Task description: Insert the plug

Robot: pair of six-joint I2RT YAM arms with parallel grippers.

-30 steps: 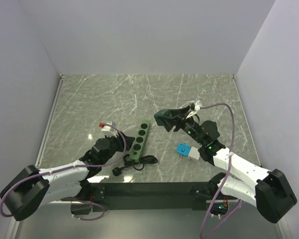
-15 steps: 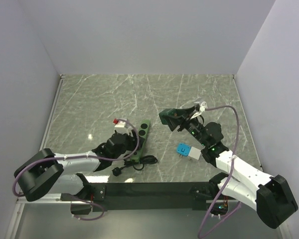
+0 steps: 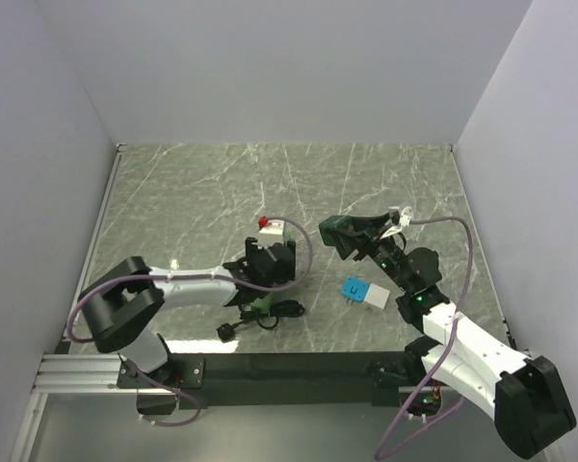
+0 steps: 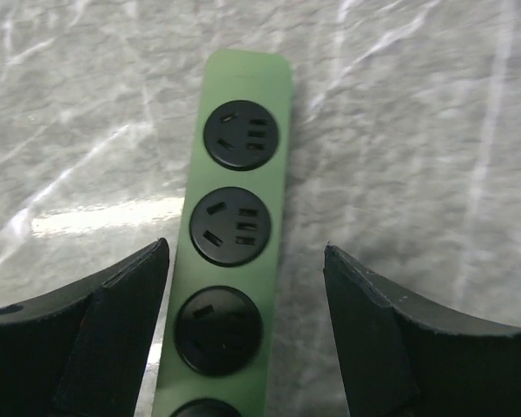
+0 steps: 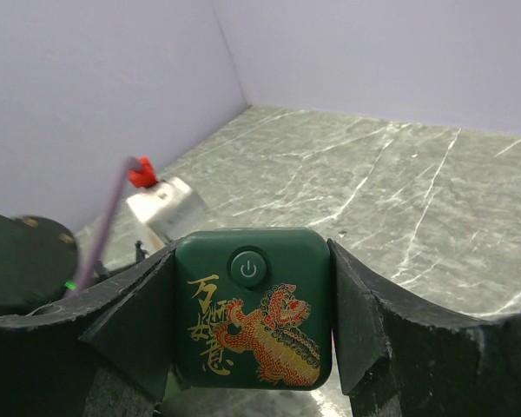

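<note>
**Left fingers open over the power strip, plug held in the right**

At the left, the left arm stretches out low across the green-grey marble tabletop, and the left gripper sits over a green power strip. Its black fingers stand well apart, one on either side of the strip, with bare marble showing between each of them and the green casing. They hold nothing. From the wrist camera I count three round black sockets in a row down the strip, with the edge of a fourth at the bottom. All the sockets in view are empty.

From above, the gripper covers most of the strip, and only its near end shows. A black cable lies there in loose loops, ending in a black mains plug that lies on the tabletop close to the arm bases.

Further right, a small blue and white box lies flat on the marble, between the strip and the right arm.

At the right, the right gripper is clamped on the dark green plug adapter, one finger pressed against each side. The adapter is a square block with rounded corners. Its face has a round power button, gold characters and a red and gold dragon. Its pins are hidden from me. It is held up off the tabletop, to the right of the power strip and not touching it.
</note>
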